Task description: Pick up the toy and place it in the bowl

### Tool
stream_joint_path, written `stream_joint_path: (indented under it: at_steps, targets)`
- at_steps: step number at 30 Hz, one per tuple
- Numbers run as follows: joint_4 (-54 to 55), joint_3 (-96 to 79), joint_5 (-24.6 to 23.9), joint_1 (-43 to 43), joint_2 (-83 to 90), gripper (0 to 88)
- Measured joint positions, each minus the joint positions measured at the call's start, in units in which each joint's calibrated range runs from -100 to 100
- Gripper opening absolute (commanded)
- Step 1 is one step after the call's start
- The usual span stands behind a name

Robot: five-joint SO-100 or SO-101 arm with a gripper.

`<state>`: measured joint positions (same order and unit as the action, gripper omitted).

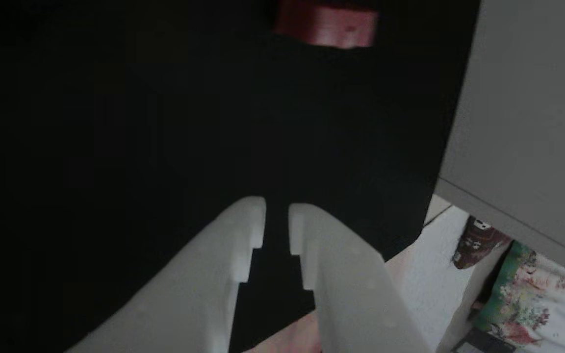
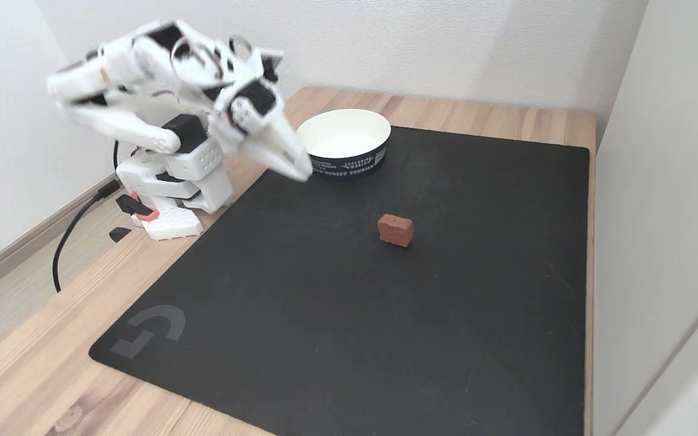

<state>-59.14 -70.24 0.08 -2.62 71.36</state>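
A: Black mat [image 2: 337,315] covers most of the wooden tabletop [image 2: 28,363]; the toy [image 2: 395,229] lies mid-mat, nothing near it.

B: The bowl [image 2: 344,142] sits at the mat's far edge. The end effector [image 2: 302,172] hangs beside it, fingers [image 1: 243,230] narrowly apart, holding nothing.

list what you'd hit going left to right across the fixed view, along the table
black cable → white arm base → gripper → bowl → toy → right edge of the black mat
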Motion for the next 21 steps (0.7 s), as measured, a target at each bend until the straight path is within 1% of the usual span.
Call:
stream_joint_path:
  at_steps: [5, 6, 8, 10, 13, 15, 18, 21]
  targets:
    - [0.0, 13.7, 0.0, 0.0, -15.2, 2.4]
    - [0.0, 18.0, 0.0, 0.0, -20.7, 2.4]
    - [-0.3, 20.9, 0.0, 0.1, -24.1, 2.4]
    - [-0.6, 28.7, 0.0, -0.2, -32.2, 2.4]
    - [-1.2, 34.2, -0.1, 0.0, -38.3, 2.3]
    - [-4.0, 40.8, -0.1, -0.1, -45.6, 2.3]
    - [-7.1, 46.6, -0.1, -0.2, -50.8, 2.3]
    - [-9.9, 54.3, -0.3, -2.2, -58.6, 2.3]
